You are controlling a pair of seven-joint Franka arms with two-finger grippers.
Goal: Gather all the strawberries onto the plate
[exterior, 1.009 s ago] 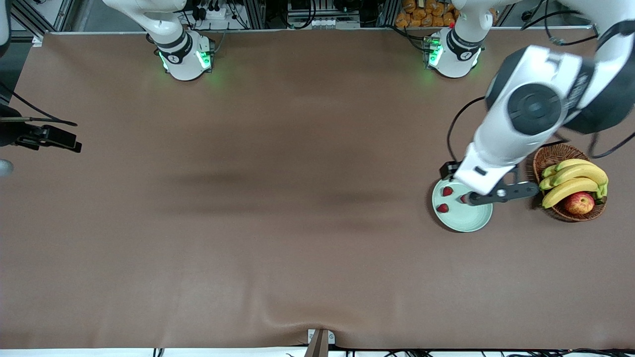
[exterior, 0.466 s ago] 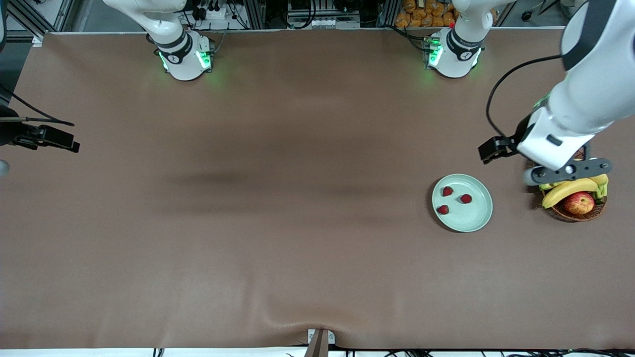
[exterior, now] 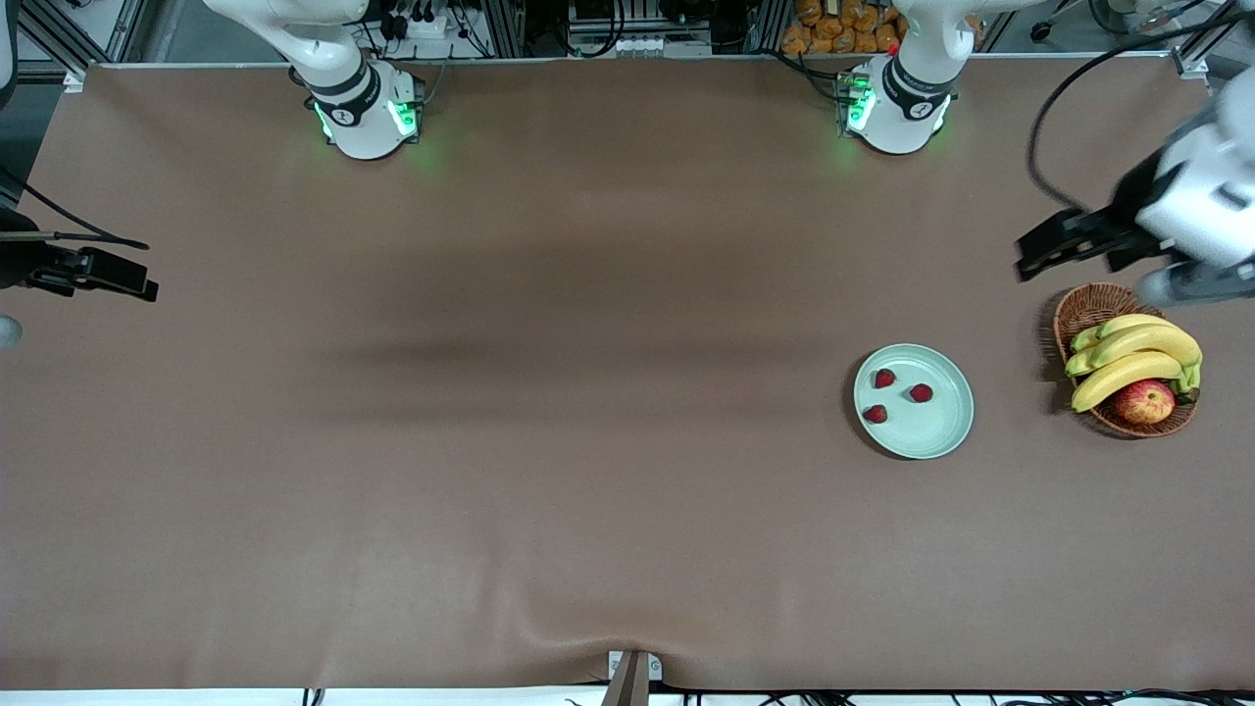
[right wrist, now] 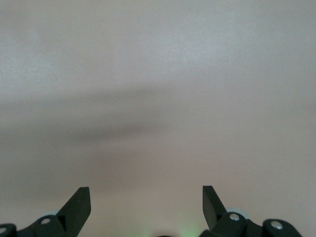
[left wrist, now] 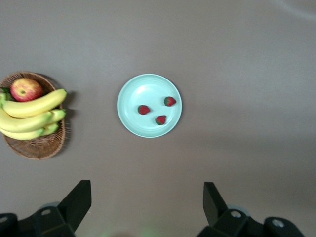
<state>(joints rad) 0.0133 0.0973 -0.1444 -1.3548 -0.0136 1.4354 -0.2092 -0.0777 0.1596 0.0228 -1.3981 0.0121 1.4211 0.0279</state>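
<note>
Three strawberries lay in the mint-green plate on the bench.
Beside it, a wicker basket held bananas and an apple. The left gripper hung over the bench by the basket and the right gripper over bare bench, each empty with fingers apart.

Three strawberries, one plate, one basket, several bananas, one apple

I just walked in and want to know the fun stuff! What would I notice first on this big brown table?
First, the three tiny red strawberries lying in the round pale mint-green plate, toward the left arm's end of the table. Beside the plate stands a brown wicker basket with yellow bananas and a red-yellow apple. The left gripper hangs open above the table; the right gripper waits open over bare tabletop.
</note>
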